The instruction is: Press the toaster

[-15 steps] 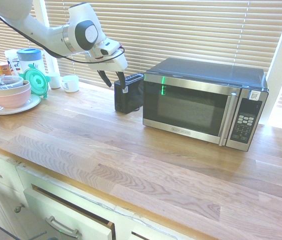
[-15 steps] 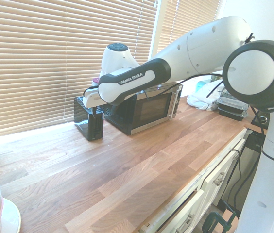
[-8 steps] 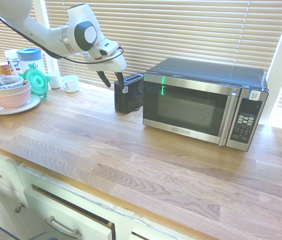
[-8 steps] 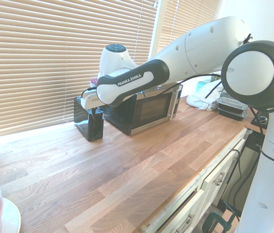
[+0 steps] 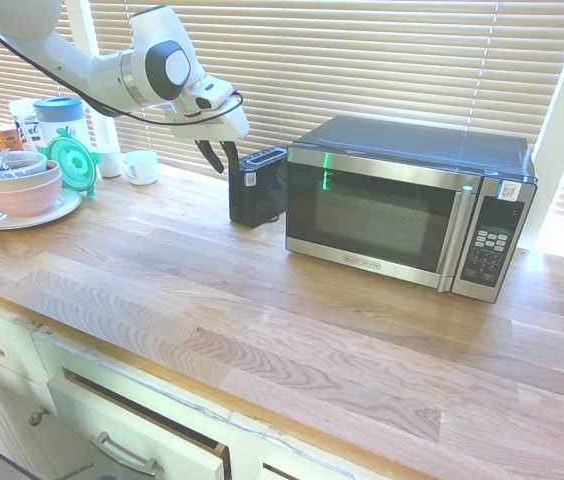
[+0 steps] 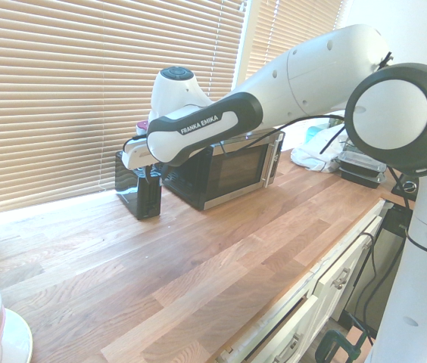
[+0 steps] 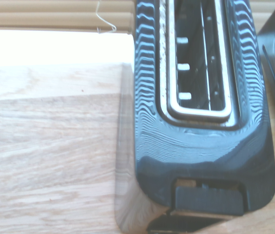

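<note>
So the pincer (image 5: 218, 153) hangs released just above the toaster (image 5: 258, 187) end; from the opposite side the arm hides its fingertips.

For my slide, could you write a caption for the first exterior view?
White arm's gripper poised above the black toaster beside the microwave on a wooden counter.

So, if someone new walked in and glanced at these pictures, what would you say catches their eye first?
Probably the big steel-and-black microwave against the window blinds on the wooden counter, with its green light lit. Next, the white arm reaching in, its gripper open just above the near end of the small black toaster beside the microwave. At the far end of the counter sits a stack of bowls on a plate.
</note>
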You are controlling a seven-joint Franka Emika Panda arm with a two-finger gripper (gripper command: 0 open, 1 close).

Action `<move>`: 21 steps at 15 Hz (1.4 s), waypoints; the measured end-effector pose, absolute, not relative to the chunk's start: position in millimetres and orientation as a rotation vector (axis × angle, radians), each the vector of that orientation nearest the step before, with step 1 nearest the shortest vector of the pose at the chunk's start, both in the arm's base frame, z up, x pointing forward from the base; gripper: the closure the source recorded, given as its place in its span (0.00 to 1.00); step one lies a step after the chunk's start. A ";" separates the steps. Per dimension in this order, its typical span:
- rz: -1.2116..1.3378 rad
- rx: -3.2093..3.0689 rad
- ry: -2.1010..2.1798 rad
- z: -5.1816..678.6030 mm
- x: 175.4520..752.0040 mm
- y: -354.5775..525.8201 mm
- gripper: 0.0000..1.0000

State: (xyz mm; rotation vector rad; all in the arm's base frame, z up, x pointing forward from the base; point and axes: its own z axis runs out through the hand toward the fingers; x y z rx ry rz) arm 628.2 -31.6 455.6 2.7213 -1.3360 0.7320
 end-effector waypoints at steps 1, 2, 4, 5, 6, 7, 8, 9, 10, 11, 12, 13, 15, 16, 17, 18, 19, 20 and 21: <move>0.739 2.719 -1.336 458.1 628.8 -32.2 1.00; 0.745 2.717 -1.339 460.9 629.3 -33.2 1.00; 0.757 2.712 -1.341 467.4 630.9 -34.6 1.00; 0.763 2.708 -1.339 471.4 632.1 -35.3 1.00; 0.766 2.704 -1.337 474.0 632.9 -35.7 1.00; 0.764 2.701 -1.338 475.3 633.9 -36.5 1.00; 0.761 2.699 -1.340 475.2 635.2 -37.2 1.00; 0.757 2.696 -1.341 473.7 637.0 -38.3 1.00; 0.753 2.693 -1.343 471.2 638.9 -40.0 1.00; 0.747 2.692 -1.345 468.7 641.4 -41.3 1.00; 0.737 2.690 -1.347 465.2 644.3 -42.8 1.00; 0.726 2.690 -1.348 461.4 647.2 -43.9 1.00; 0.706 2.687 -1.349 451.8 654.0 -45.8 1.00; 0.699 2.684 -1.349 448.0 657.4 -47.1 1.00; 0.690 2.681 -1.349 444.3 660.4 -47.6 1.00; 0.684 2.681 -1.348 441.6 662.7 -47.3 1.00; 0.675 2.679 -1.346 439.1 665.2 -47.0 1.00; 0.663 2.677 -1.344 435.5 667.1 -46.4 1.00; 0.648 2.677 -1.342 430.0 669.0 -45.4 1.00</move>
